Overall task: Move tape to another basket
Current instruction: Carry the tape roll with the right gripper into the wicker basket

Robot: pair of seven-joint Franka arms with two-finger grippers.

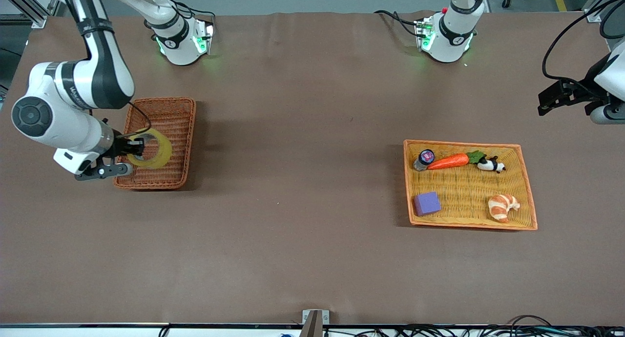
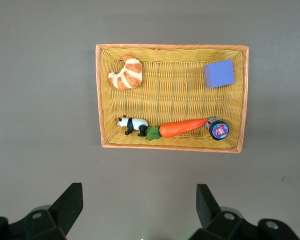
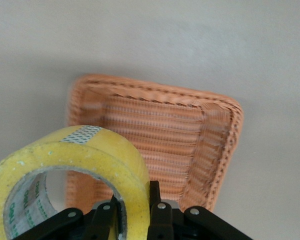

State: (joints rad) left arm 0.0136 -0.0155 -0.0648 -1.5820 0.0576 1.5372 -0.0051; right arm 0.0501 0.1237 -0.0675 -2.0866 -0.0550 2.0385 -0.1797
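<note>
I'm holding the tape (image 1: 151, 149) pinched by its wall in the right gripper (image 1: 138, 146), hanging over the basket (image 1: 172, 113), inside its rims. The left gripper (image 2: 140, 207) is waiting spread wide, up above the tray (image 2: 172, 97).

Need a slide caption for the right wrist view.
Right gripper holds the tape above the basket.

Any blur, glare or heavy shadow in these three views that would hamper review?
Front view: even light, soft shadows beside the basket and the tray, green glow at both arm bases. Left wrist view: sharp, the open left pincer dark in the foreground. Right wrist view: the basket's rim is smeared, the tape in the right pincer is softly focused and fills one corner.
</note>
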